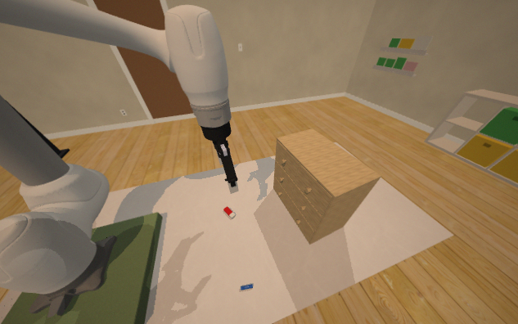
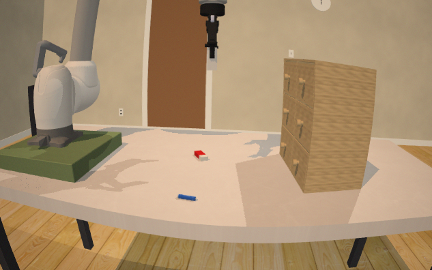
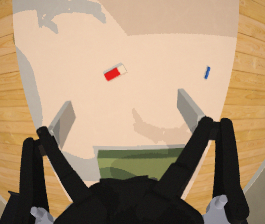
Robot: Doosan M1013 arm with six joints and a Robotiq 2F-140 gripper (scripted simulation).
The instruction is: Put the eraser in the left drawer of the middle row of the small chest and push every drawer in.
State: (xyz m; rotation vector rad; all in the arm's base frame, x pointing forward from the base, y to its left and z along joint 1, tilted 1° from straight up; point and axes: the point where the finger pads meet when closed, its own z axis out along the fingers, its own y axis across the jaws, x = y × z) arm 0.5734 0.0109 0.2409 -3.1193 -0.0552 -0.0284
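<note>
Top view — blocky red-white eraser (image 1: 229, 212), wood-grain chest (image 1: 331, 164) — jaws spread.

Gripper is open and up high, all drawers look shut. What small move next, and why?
Probably lower the open, empty gripper toward the chest, aiming at the knob of the middle row's left drawer. All six drawers sit flush, so the eraser, lying loose on the table, has nowhere to go yet.

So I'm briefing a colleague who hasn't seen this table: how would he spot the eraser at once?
Start at the wooden chest on the table and look out from its drawer fronts toward the arm's green base. About midway lies the eraser, a small block, red with a white end. The other small item, nearer the table's front edge, is a thin blue stick.
</note>
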